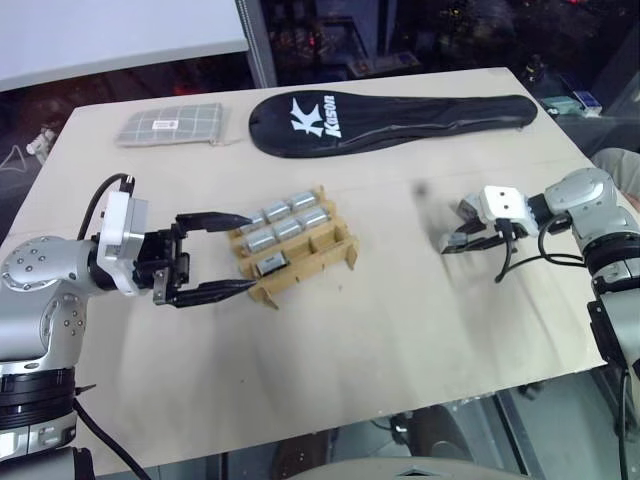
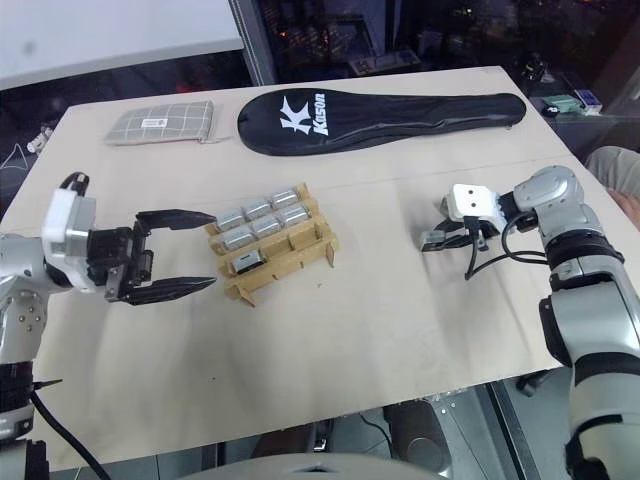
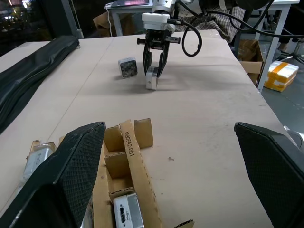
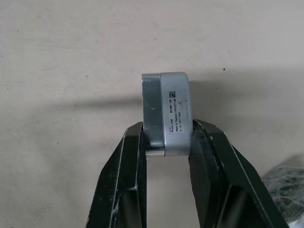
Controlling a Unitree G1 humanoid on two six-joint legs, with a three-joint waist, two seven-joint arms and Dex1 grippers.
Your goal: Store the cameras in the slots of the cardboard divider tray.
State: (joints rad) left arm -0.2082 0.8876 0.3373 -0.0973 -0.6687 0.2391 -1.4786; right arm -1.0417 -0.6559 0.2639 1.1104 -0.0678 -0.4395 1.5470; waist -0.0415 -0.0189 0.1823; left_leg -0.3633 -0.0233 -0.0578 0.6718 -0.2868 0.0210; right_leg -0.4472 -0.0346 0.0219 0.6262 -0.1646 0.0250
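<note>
Right end effector (image 4: pixel 166 142) around camera (image 4: pixel 166 111)

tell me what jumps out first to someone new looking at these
The cardboard divider tray near the table's middle, most slots holding silver cameras, with the left gripper spread wide beside it. Off to the right, the right gripper has its fingers shut on one camera. A long black racket bag lies along the far edge.

We see the silver-grey boxy camera (image 4: pixel 166 111) with its lower end visible between the right hand's black fingers (image 4: pixel 124 185). A second camera (image 4: pixel 285 190) is cut off at the picture's edge. The tan cardboard divider tray (image 3: pixel 135 147) runs off the frame, partly behind the left hand's fingers (image 3: pixel 66 175).
</note>
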